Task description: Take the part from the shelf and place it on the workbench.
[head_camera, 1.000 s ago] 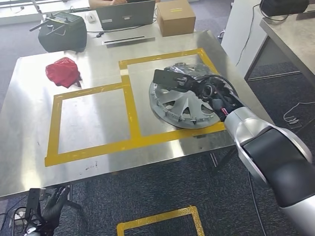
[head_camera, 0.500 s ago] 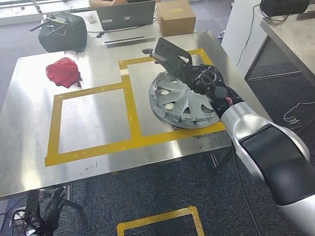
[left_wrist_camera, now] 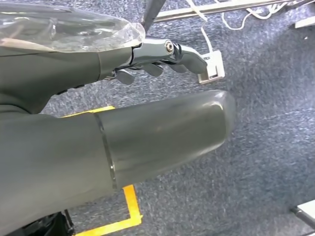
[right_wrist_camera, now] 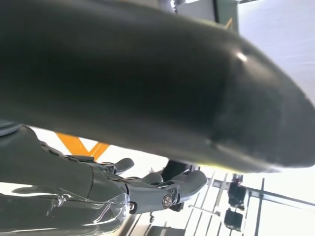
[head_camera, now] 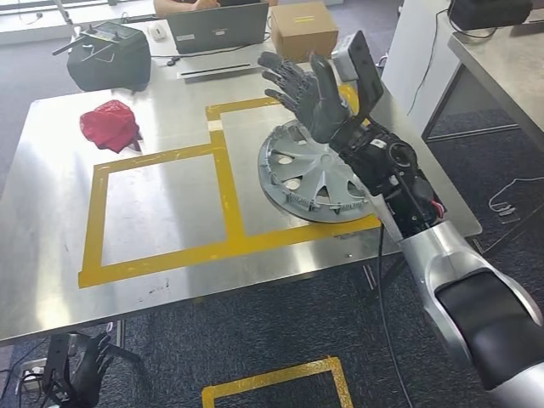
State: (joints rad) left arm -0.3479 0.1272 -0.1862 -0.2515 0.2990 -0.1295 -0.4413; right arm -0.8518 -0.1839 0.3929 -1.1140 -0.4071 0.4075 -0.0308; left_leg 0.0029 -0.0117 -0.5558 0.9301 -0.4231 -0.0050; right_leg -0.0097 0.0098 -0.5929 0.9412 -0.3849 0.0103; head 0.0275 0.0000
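Note:
The part, a silver wheel cover, lies flat on the steel workbench inside the right yellow-taped square. My right hand is raised above the cover's far edge, fingers spread, holding nothing and not touching it. In the right wrist view the thumb and fingers are extended with nothing between them. My left hand hangs below the workbench's near left edge, fingers apart and empty. The left wrist view looks down past its fingers at carpet.
A red cloth lies at the bench's far left. A black bag, a laptop and a cardboard box stand along the far edge. Yellow tape marks two squares; another tape mark is on the carpet.
My right hand has let go of the wheel cover, lifted off it and spread its fingers. The cover stays flat on the bench. My left hand barely moved.

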